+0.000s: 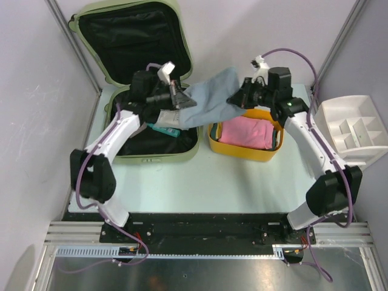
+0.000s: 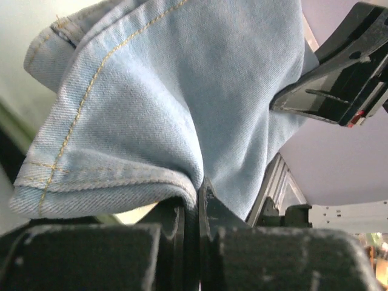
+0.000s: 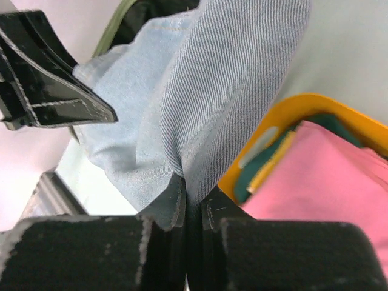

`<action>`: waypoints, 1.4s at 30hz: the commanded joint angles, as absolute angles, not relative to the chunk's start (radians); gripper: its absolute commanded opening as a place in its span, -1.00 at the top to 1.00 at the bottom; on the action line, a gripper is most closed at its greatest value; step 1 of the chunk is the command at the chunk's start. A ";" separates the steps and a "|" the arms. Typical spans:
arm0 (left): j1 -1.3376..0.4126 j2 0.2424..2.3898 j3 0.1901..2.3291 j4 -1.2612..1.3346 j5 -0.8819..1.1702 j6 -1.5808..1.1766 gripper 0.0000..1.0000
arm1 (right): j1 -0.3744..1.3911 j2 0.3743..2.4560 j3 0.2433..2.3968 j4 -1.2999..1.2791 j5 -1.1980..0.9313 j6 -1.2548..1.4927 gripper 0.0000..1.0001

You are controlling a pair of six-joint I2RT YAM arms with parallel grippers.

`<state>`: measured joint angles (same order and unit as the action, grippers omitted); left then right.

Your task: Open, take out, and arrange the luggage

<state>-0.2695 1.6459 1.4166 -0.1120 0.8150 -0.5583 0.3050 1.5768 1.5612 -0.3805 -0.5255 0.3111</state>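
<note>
Luggage (image 1: 124,39) lies open at rear-left of bench (image 1: 242,182), lid upright, base flat under the left arm. Left fingers (image 2: 206,203) are clamped on a fold of blue denim garment (image 1: 212,94), raised over the base's right side. Right fingers (image 3: 209,209) are pinched tight on the denim's other end, beside the luggage, above yellow tub (image 1: 213,142) holding pink cloth (image 1: 245,132). Denim hangs between them.

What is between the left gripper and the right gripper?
A light blue denim garment spans between them, pinched by the left gripper at one end and the right gripper at the other. The top external view shows this.
</note>
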 commanded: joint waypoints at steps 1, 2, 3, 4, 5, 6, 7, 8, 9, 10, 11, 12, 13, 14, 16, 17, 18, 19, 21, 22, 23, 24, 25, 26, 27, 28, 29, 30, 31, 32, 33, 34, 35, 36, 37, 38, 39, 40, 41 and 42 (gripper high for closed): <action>-0.376 1.796 1.612 -0.071 0.807 -0.477 0.99 | 0.235 1.436 1.439 -0.281 -0.378 0.249 1.00; -0.409 1.825 1.643 -0.071 0.802 -0.469 1.00 | 0.215 1.415 1.378 -0.279 -0.362 0.241 1.00; -0.426 1.851 1.696 -0.071 0.799 -0.462 1.00 | 0.198 1.396 1.337 -0.273 -0.348 0.241 1.00; -0.443 1.874 1.721 -0.072 0.789 -0.442 1.00 | 0.174 1.378 1.300 -0.252 -0.348 0.241 1.00; -0.472 1.926 1.755 -0.071 0.779 -0.437 1.00 | 0.137 1.338 1.264 -0.244 -0.345 0.235 1.00; -0.483 1.948 1.772 -0.071 0.778 -0.433 1.00 | 0.121 1.319 1.184 -0.236 -0.335 0.227 1.00; -0.494 1.977 1.784 -0.071 0.772 -0.428 1.00 | 0.108 1.299 1.146 -0.216 -0.334 0.232 1.00; -0.509 2.015 1.792 -0.071 0.761 -0.423 1.00 | 0.086 1.284 1.097 -0.204 -0.334 0.236 1.00; -0.515 2.037 1.796 -0.071 0.752 -0.416 1.00 | 0.083 1.263 1.024 -0.189 -0.331 0.242 1.00; -0.520 2.055 1.801 -0.072 0.746 -0.404 1.00 | 0.080 1.256 0.984 -0.152 -0.325 0.245 1.00; -0.531 2.098 1.816 -0.071 0.741 -0.397 0.99 | 0.080 1.250 0.948 -0.129 -0.324 0.248 1.00; -0.535 2.117 1.824 -0.071 0.735 -0.393 1.00 | 0.075 1.250 0.919 -0.106 -0.322 0.247 1.00; -0.538 2.132 1.831 -0.072 0.732 -0.393 1.00 | 0.077 1.253 0.869 -0.066 -0.316 0.239 1.00; -0.543 2.149 1.842 -0.071 0.723 -0.393 1.00 | 0.075 1.259 0.853 -0.054 -0.308 0.230 1.00; -0.549 2.167 1.841 -0.077 0.710 -0.387 1.00 | 0.060 1.287 0.835 -0.051 -0.304 0.221 1.00; -0.554 2.166 1.829 -0.077 0.692 -0.380 1.00 | 0.051 1.293 0.834 -0.058 -0.307 0.221 1.00; -0.554 2.157 1.821 -0.078 0.683 -0.376 1.00 | 0.031 1.298 0.834 -0.066 -0.305 0.222 1.00; -0.554 2.154 1.812 -0.084 0.674 -0.371 0.99 | 0.023 1.299 0.836 -0.080 -0.304 0.227 0.99; -0.551 2.141 1.801 -0.097 0.649 -0.364 0.93 | 0.008 1.287 0.842 -0.118 -0.311 0.230 0.44; -0.546 2.129 1.799 -0.110 0.653 -0.364 0.81 | -0.027 1.269 0.851 -0.136 -0.314 0.233 0.21; -0.540 2.120 1.793 -0.115 0.660 -0.364 0.67 | -0.035 1.259 0.873 -0.152 -0.319 0.235 0.01; -0.535 2.106 1.790 -0.120 0.654 -0.357 0.45 | -0.041 1.249 0.890 -0.185 -0.321 0.230 -0.32; -0.534 2.073 1.787 -0.132 0.649 -0.342 0.34 | -0.049 1.227 0.905 -0.201 -0.328 0.221 -0.43; -0.529 2.054 1.783 -0.138 0.646 -0.333 0.23 | -0.051 1.218 0.940 -0.216 -0.336 0.194 -0.51; -0.529 2.039 1.782 -0.141 0.641 -0.313 0.02 | -0.052 1.209 0.959 -0.241 -0.347 0.177 -0.62; -0.528 2.016 1.781 -0.155 0.635 -0.304 -0.10 | -0.052 1.198 0.972 -0.250 -0.372 0.154 -0.63; -0.523 1.981 1.779 -0.159 0.643 -0.290 -0.27 | -0.052 1.180 0.986 -0.256 -0.386 0.132 -0.64; -0.520 1.959 1.779 -0.164 0.649 -0.267 -0.61 | -0.052 1.174 1.008 -0.264 -0.399 0.088 -0.64; -0.519 1.942 1.778 -0.176 0.656 -0.256 -0.74 | -0.054 1.169 1.021 -0.270 -0.423 0.065 -0.65; -0.512 1.910 1.778 -0.182 0.663 -0.247 -0.86 | -0.052 1.169 1.034 -0.276 -0.443 0.043 -0.67; -0.509 1.895 1.772 -0.196 0.670 -0.221 -0.96 | -0.052 1.172 1.055 -0.275 -0.474 0.003 -0.68; -0.503 1.882 1.767 -0.205 0.679 -0.206 -0.99 | -0.042 1.177 1.061 -0.264 -0.494 0.003 -0.69; -0.499 1.867 1.757 -0.215 0.683 -0.189 -0.99 | -0.011 1.202 1.069 -0.256 -0.483 0.003 -0.70; -0.497 1.840 1.750 -0.230 0.686 -0.160 -0.99 | -0.003 1.221 1.081 -0.262 -0.459 -0.032 -0.73; -0.491 1.827 1.744 -0.239 0.693 -0.143 -0.99 | 0.035 1.250 1.109 -0.271 -0.445 -0.041 -0.76; -0.488 1.815 1.734 -0.250 0.707 -0.126 -1.00 | 0.046 1.276 1.123 -0.282 -0.440 -0.047 -0.79; -0.485 1.796 1.729 -0.279 0.707 -0.100 -0.99 | 0.054 1.334 1.134 -0.310 -0.442 -0.052 -0.87; -0.476 1.786 1.726 -0.293 0.713 -0.089 -0.99 | 0.054 1.359 1.143 -0.322 -0.443 -0.058 -0.92; -0.469 1.781 1.714 -0.305 0.724 -0.080 -0.99 | 0.051 1.380 1.144 -0.334 -0.449 -0.067 -0.93; -0.463 1.769 1.701 -0.319 0.727 -0.074 -0.99 | 0.043 1.431 1.144 -0.362 -0.445 -0.083 -0.97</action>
